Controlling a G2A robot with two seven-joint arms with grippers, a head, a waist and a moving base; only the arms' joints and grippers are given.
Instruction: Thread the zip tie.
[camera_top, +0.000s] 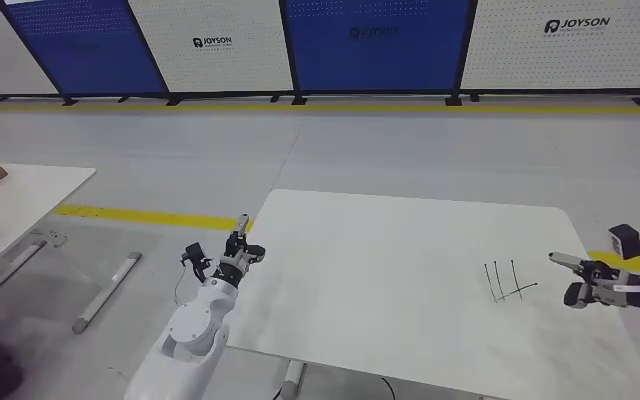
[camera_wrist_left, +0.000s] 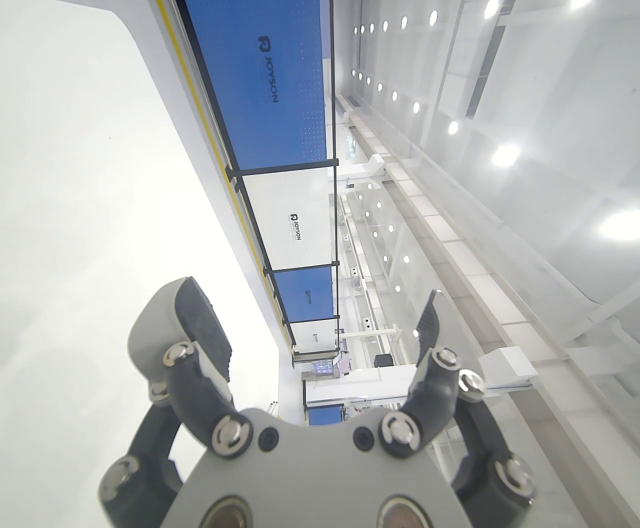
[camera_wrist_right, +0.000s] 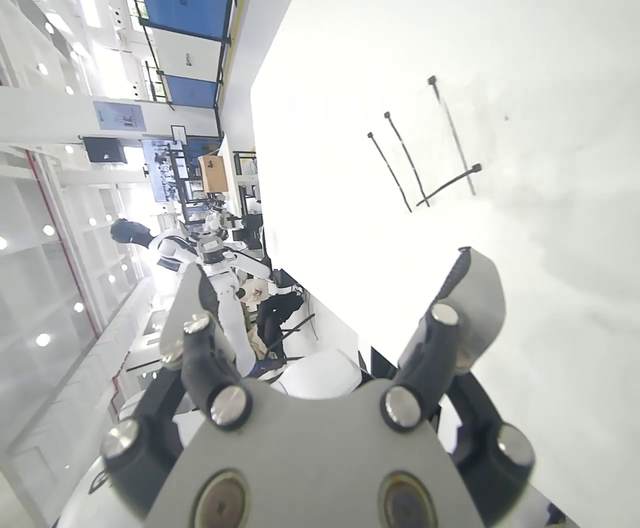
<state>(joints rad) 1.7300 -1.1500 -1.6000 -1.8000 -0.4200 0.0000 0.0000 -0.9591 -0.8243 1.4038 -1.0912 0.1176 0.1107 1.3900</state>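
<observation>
At the left edge of the white table the left gripper hangs in the air with its jaws spread wide; it holds nothing and touches nothing. Further right, near the right edge, four black zip ties lie flat on the table: three almost parallel, and a fourth one lying across their tail ends. Just beside them, at the right, is the right gripper, jaws also wide apart and empty, above the surface. I judge the task is at its very start: no tie is picked up yet. The next move probably asks the right gripper to come down and pinch one thin strap without disturbing the crossed ones.
</observation>
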